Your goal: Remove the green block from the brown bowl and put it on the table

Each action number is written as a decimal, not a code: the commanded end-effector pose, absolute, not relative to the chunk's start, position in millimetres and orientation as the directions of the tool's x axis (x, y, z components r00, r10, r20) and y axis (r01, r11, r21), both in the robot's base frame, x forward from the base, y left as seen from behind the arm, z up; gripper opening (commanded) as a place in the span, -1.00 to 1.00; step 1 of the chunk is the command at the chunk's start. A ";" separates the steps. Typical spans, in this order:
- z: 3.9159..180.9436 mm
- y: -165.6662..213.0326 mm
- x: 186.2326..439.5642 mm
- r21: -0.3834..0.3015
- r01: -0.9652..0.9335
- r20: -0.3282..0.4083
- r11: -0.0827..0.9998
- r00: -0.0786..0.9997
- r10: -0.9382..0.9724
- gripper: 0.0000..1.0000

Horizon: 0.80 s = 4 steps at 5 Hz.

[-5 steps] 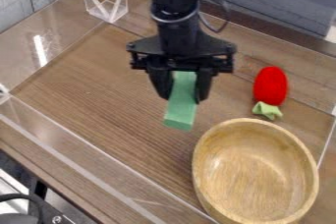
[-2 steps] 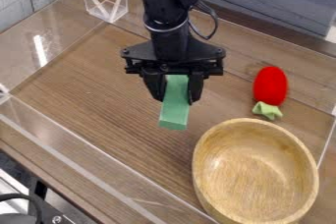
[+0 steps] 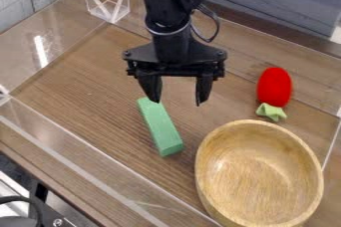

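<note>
Dropped since the earlier frames: block (image 3: 160, 126), then clamped upright between the fingers, now flat on the counter (image 3: 80, 92), free of the end effector (image 3: 177, 92).

Nearest the camera: clear acrylic wall (image 3: 80, 161) along the front edge of the counter. Just behind it on the right, bowl (image 3: 260, 178), holding nothing, thick tan rim toward the lower right corner. Left of the bowl, close to its rim but apart from it, the block, lying lengthwise at a slant, near end toward the front wall, far end pointing up toward the end effector.

Farther back, above the block's far end: end effector with fingers spread wide, gripping nothing, one dark fingertip (image 3: 152, 94) on the left and the other on the right near the bowl side. Pointed steeply down at the counter, tips low over the wood but whether touching it, cannot tell. Wide black crossbar above the fingers, black wrist rising nearly straight up from it toward the top edge, upper arm leaning off to the top left.

Right of the end effector, well apart: red strawberry toy (image 3: 274, 90) with green leaves at its near end, just behind the bowl's far rim.

Farthest: back acrylic wall and a small clear stand (image 3: 107, 7) at top left.
</note>
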<state>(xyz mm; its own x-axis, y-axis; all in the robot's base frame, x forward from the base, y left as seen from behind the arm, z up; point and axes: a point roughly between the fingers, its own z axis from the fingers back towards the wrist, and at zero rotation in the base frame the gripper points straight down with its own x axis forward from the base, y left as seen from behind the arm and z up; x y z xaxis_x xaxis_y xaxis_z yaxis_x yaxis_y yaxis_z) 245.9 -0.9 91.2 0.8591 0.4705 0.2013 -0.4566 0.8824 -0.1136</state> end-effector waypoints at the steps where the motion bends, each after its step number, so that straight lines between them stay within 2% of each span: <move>1: 92.5 2.4 247.6 -0.116 -0.467 0.219 0.877 0.849 0.481 1.00; 4: 75.1 5.9 243.6 -0.093 -0.494 0.195 0.864 0.842 0.503 1.00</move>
